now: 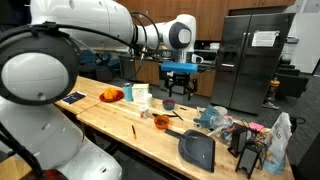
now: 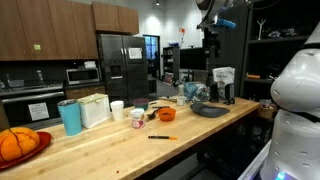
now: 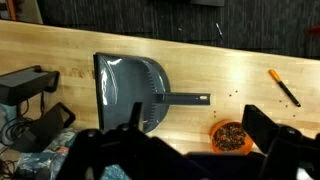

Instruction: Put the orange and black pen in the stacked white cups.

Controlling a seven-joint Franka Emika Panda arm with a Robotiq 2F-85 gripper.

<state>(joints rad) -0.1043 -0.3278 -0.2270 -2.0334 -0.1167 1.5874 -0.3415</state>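
The orange and black pen (image 3: pixel 283 87) lies flat on the wooden table, at the right edge of the wrist view; it also shows in both exterior views (image 1: pixel 134 130) (image 2: pixel 162 137). The stacked white cups (image 2: pixel 117 110) stand further back on the table, next to a teal cup (image 2: pixel 70 117); they also show in an exterior view (image 1: pixel 141 96). They are out of the wrist view. My gripper (image 3: pixel 195 122) hangs high above the table, open and empty, over a dustpan and an orange bowl. It shows in both exterior views (image 1: pixel 181 88) (image 2: pixel 212 45).
A dark grey dustpan (image 3: pixel 135 90) lies on the table (image 3: pixel 240 60). An orange bowl (image 3: pixel 232 137) with dark bits sits beside it, between the dustpan and the pen. Black gear and clutter (image 1: pixel 245 140) crowd one table end. A red plate (image 1: pixel 110 96) sits at the other end.
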